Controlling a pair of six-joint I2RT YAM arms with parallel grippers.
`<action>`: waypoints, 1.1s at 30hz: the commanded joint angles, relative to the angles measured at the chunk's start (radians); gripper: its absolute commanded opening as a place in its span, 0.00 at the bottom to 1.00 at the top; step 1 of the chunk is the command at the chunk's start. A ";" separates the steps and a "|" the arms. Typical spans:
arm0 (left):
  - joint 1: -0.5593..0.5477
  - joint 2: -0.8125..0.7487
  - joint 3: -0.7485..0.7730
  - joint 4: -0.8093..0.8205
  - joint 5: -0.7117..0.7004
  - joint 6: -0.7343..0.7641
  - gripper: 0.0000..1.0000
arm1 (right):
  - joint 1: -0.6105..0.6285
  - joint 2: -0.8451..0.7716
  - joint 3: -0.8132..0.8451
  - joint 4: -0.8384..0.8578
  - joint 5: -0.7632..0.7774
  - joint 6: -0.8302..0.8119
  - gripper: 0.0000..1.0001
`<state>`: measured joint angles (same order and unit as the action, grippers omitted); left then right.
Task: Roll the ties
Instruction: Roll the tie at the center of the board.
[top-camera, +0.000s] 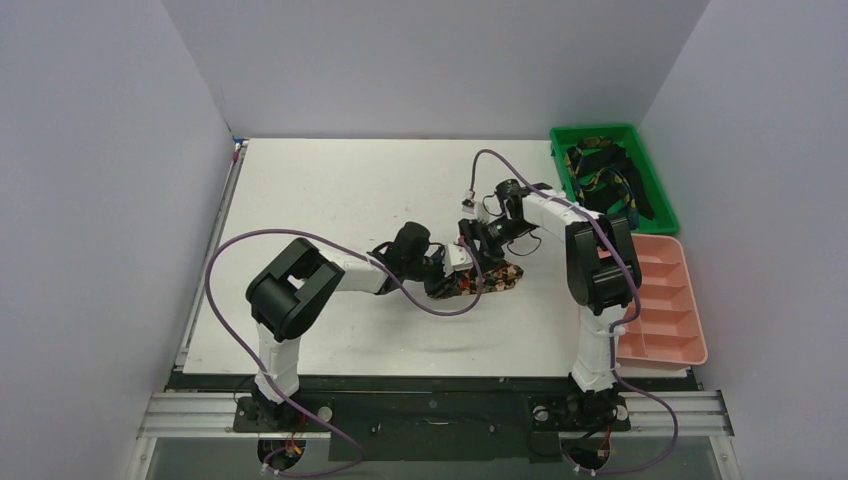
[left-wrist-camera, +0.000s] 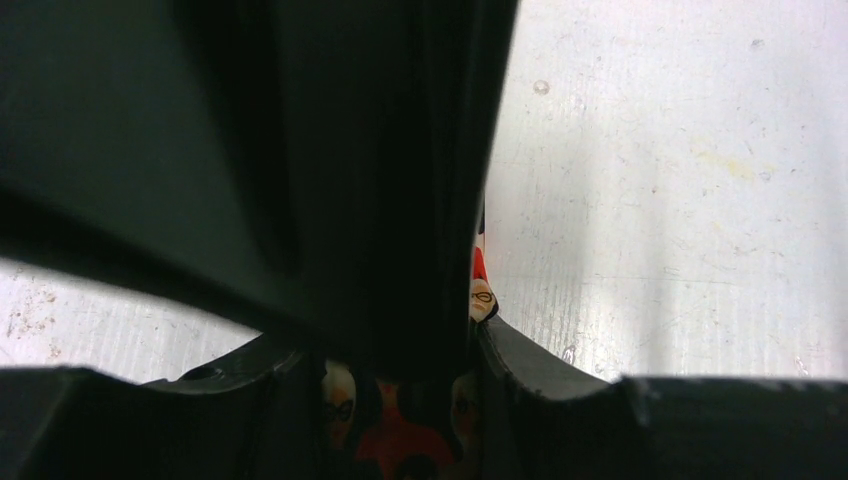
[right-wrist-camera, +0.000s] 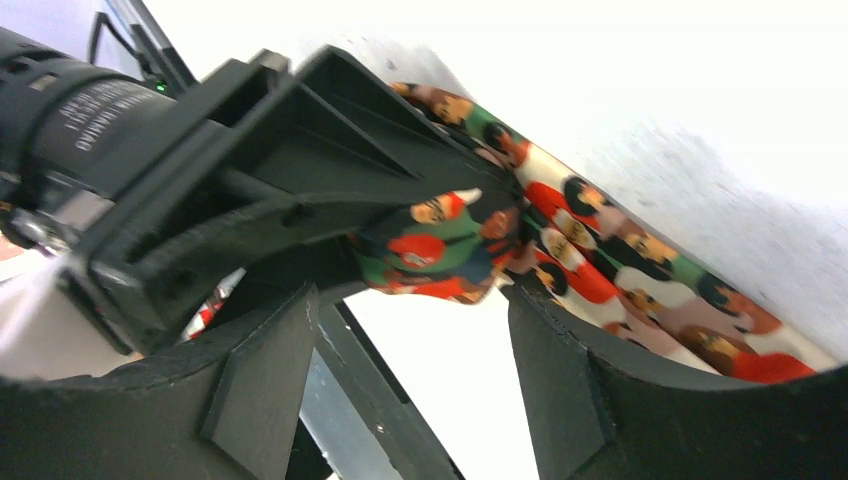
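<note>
A tie (top-camera: 493, 277) with a busy red, orange, white and green print of faces lies partly rolled on the white table (top-camera: 340, 190). My left gripper (top-camera: 447, 268) is shut on its left end. In the left wrist view the gripper (left-wrist-camera: 390, 350) has the tie's printed fabric (left-wrist-camera: 400, 435) between its fingers, at the bottom of the view. My right gripper (top-camera: 478, 243) is just behind the tie, open. In the right wrist view the right gripper (right-wrist-camera: 410, 300) has wide-apart jaws, and the tie's folded end (right-wrist-camera: 440, 250) sits just past the tips, held by the left gripper (right-wrist-camera: 250, 190).
A green bin (top-camera: 660, 195) at the back right holds more dark ties (top-camera: 600, 175) with yellow-green-blue patterns. A pink compartment tray (top-camera: 665, 300) stands in front of it, right of the right arm. Purple cables loop over both arms.
</note>
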<state>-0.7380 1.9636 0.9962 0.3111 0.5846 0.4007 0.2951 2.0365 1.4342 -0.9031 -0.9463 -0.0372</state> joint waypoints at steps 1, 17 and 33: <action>0.005 0.012 -0.035 -0.134 0.005 -0.002 0.28 | 0.035 -0.041 0.007 0.107 -0.077 0.082 0.65; 0.016 0.027 0.009 -0.108 0.006 -0.046 0.54 | 0.021 0.044 -0.033 0.028 0.196 -0.075 0.00; 0.020 0.010 -0.067 0.360 0.065 -0.269 0.75 | 0.030 0.092 -0.019 0.056 0.390 -0.061 0.00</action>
<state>-0.7227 1.9587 0.9165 0.5125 0.6212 0.2287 0.3084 2.0750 1.4208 -0.8703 -0.7227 -0.0669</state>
